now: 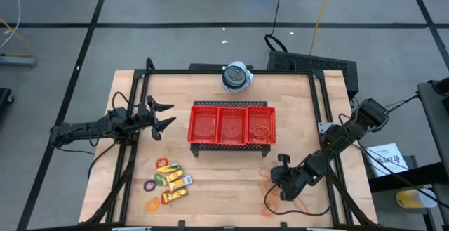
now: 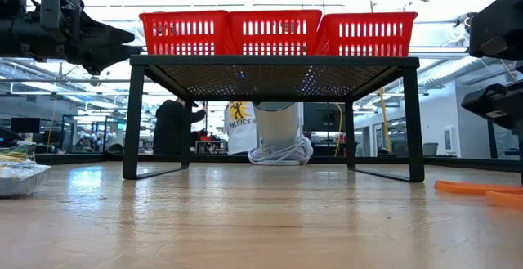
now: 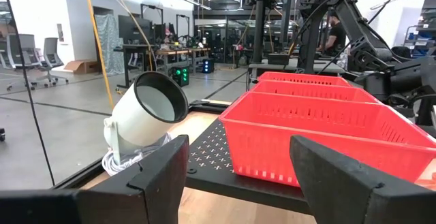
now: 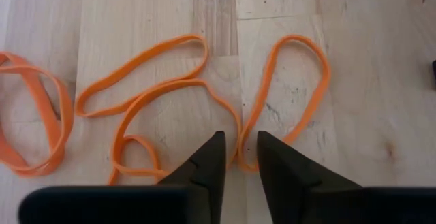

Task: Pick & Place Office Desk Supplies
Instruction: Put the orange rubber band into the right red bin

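The right claw (image 4: 237,157), nearly closed on overlapping rubber bands (image 4: 163,94) in front of the red tray (image 1: 232,124), is probably risking two getting dragged up together.

A three-compartment tray (image 1: 231,124) is set mid-table, a round device (image 1: 236,76) behind it, packets (image 1: 175,183) and rings (image 1: 150,186) front-left, rubber bands (image 1: 270,196) front-right.

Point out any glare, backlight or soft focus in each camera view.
Low view: bright ceiling lights backlight the red three-compartment mesh tray, and the near wooden tabletop is soft. Left wrist view: the left end effector looms dark and blurred. Right wrist view: even light, thin orange rubber-band loops sharp. High view: evenly lit, no glare.
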`<state>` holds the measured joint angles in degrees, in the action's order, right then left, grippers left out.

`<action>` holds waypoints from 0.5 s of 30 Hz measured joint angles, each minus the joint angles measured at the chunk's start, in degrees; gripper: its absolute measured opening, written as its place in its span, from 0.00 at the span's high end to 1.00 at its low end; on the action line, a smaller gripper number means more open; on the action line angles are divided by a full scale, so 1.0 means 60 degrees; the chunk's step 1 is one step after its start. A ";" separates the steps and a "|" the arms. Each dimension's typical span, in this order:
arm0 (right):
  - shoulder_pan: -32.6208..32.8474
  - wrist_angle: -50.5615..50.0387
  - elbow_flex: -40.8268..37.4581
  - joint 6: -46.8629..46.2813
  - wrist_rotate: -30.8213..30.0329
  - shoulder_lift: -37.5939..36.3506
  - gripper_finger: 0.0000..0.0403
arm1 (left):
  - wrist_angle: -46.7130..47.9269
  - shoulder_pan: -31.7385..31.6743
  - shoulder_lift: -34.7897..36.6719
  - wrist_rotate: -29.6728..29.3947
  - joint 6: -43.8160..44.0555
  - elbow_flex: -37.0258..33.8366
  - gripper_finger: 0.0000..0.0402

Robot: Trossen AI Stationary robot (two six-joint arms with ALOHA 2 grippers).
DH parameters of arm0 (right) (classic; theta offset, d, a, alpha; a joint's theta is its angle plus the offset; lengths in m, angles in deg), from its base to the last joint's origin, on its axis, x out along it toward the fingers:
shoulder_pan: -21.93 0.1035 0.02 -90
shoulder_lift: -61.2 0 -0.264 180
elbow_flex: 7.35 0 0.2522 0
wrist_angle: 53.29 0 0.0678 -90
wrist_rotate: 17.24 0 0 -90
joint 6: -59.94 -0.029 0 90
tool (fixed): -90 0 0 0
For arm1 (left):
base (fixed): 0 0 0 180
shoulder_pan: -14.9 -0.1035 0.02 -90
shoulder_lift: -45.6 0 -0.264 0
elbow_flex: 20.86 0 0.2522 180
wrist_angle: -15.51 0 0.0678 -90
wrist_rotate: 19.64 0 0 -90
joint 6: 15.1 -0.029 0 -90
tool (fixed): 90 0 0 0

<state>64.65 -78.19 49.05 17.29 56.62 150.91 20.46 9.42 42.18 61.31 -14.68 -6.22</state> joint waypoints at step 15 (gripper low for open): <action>0.0000 0.0024 0.0000 0.0001 0.0001 -0.0004 0.99 | -0.0002 -0.0004 0.0000 0.0000 0.0000 0.0000 0.34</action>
<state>64.65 -78.04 49.05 17.29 56.62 150.89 20.45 9.40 42.18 61.31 -14.68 -6.22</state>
